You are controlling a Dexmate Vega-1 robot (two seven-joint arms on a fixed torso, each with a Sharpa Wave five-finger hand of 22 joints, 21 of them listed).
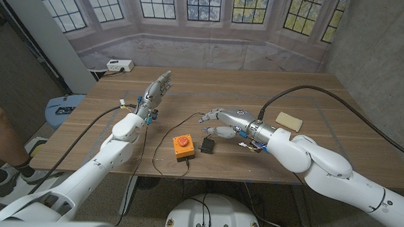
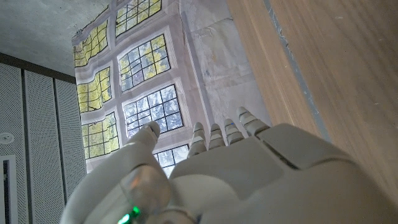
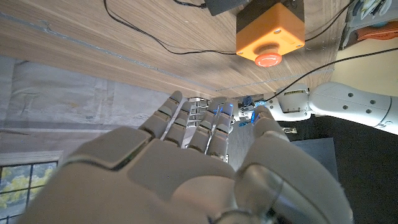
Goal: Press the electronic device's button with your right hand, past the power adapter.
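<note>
**Button box and adapter on the desk**

The electronic device [image 1: 182,146] is an orange box with a red round button on top, sitting upright near the desk's front edge. The black power adapter [image 1: 207,146] lies just beside it, cable attached.

Wooden table [image 1: 337,105], printed backdrop of leaded windows [image 1: 158,4], grey walls [image 1: 373,45]

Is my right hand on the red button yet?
No. The right hand hovers open beyond the adapter, apart from the button.
</note>
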